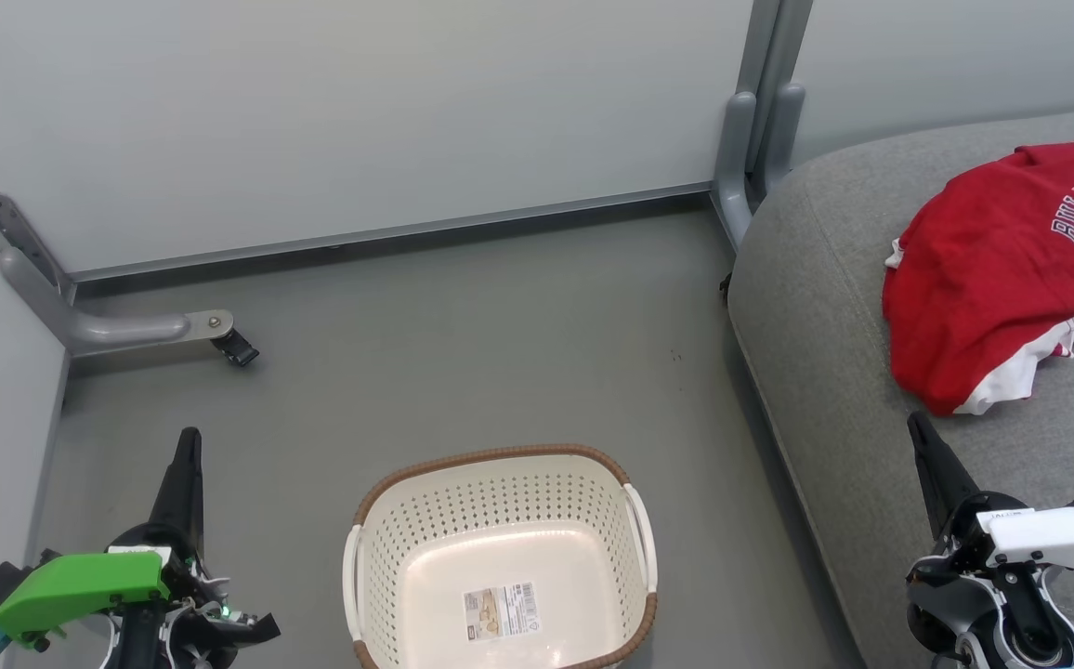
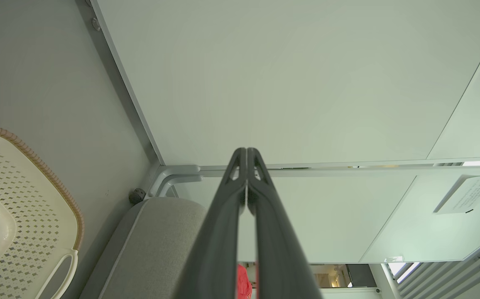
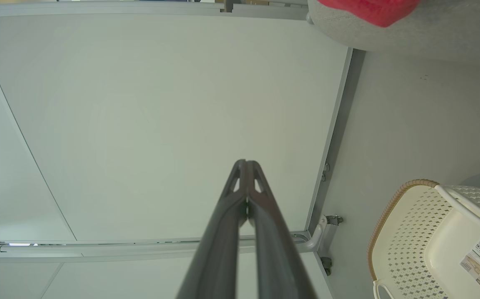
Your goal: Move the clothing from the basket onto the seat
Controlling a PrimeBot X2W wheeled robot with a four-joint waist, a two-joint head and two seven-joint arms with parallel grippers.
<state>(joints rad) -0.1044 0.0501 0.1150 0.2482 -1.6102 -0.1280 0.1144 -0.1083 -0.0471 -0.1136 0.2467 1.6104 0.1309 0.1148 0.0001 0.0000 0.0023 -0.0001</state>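
Note:
The red clothing, with "BULLS" lettering and white trim, lies bunched on the grey seat at the right. The cream basket with its brown rim stands on the floor at bottom centre, holding no fabric, its label sticker showing on the bottom. My left gripper is shut at the lower left, left of the basket, holding nothing. My right gripper is shut over the seat's front part, just below the clothing and apart from it. In the wrist views the left gripper and the right gripper have their fingertips together.
Pale partition panels close off the back and left, on grey metal feet with a small black caster. A grey post stands between the panels and the seat. Grey floor lies between basket and panels.

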